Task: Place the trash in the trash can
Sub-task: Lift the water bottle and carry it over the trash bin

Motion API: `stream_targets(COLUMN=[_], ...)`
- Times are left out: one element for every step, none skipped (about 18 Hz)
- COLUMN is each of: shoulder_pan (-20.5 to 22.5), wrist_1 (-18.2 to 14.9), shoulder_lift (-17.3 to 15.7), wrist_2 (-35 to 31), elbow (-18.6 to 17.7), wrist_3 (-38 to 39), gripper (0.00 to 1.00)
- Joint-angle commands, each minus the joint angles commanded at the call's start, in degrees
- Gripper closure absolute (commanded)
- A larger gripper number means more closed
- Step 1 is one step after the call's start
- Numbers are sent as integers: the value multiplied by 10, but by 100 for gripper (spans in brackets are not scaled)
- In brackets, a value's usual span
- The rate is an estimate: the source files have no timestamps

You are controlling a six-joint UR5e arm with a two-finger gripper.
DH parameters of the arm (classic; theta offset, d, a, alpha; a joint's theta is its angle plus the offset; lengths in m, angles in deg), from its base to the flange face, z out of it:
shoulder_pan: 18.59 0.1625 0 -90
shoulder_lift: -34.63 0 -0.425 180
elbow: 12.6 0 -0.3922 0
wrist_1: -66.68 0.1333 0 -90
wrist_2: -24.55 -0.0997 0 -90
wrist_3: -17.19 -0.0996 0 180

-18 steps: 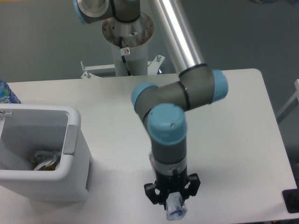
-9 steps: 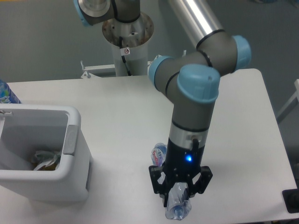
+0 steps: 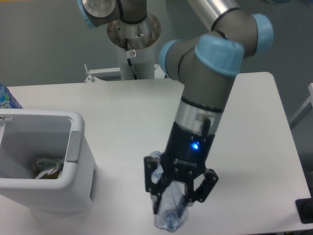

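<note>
Near the front edge of the white desk point(image 3: 244, 147), the pincer point(image 3: 172, 203) points downward with its black fingers point(image 3: 157, 196) clamped on the clear crushed bottle point(image 3: 168, 213). The bottle hangs between the fingers with its blue-tinted end lowest, close to the bottom edge of the view; that end hangs well clear of the desk. A little of the bottle's upper end shows just left of the wrist, beside the black finger mount. A small blue light glows on the wrist above the pincer, and the grey arm with pale blue joint caps rises from there toward the upper right.

Well apart to the left stands the white trash can point(image 3: 80, 161), rectangular with rounded corners and a grey panel on its right rim. Inside it, at the bottom, lies a crumpled white wrapper point(image 3: 46, 167) with some yellowish and dark marks; its details are too small to make out. At the far left edge of the desk, behind the trash can, part of a blue object point(image 3: 6, 98) shows. The arm's round base point(image 3: 133, 32) stands on a white column behind the desk.
</note>
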Motion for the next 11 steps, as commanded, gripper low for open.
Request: stream_targets(shoulder_pan=[-4,-8,-13,-23,-32,-40,-48,-57,-62,-66,-69], wrist_1=[0,0,0,1,1,3,4,4,4,4,4], shoulder_lift=[-4,-7,-12,-14,-18,-22,-26,-29,-33,-37,-42], wrist_2=[9,16,20,21,21,21,21,22,23,26,33], elbow=[-1,0,0,-1,-1,-1,-2,-3,-3,-3,-3], wrist_3=[0,1,1,0,0,2,4,4,4,5,5], gripper=[52,52,52,52,52,52,52,52,52,52,52])
